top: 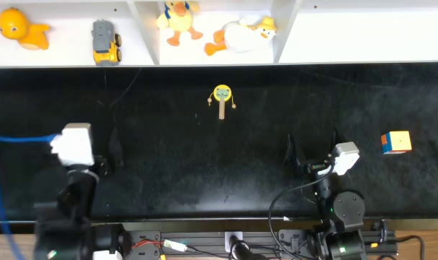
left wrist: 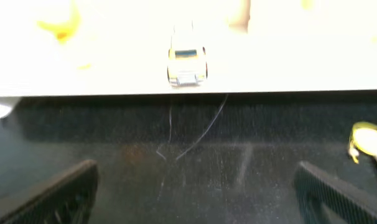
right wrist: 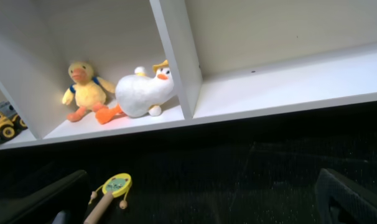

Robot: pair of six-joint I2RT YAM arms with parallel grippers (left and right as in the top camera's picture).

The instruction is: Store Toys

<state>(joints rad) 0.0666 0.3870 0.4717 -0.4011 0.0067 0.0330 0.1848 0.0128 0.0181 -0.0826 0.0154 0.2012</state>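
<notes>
At far right, multicoloured cube (top: 396, 142).

The black, lightly speckled desk (top: 204, 166) carries faint pale scratches (left wrist: 195, 134) on its surface. Loose wires (top: 168, 245) run along below its front edge.

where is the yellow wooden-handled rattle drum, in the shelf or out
Out. The yellow wooden-handled rattle drum lies on the black tabletop, in front of the white shelf unit.

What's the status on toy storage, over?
Left gripper open, right gripper open, both holding nothing. Rattle and colour cube on the black mat, not yet shelved. Nothing seen blocking either.
</notes>
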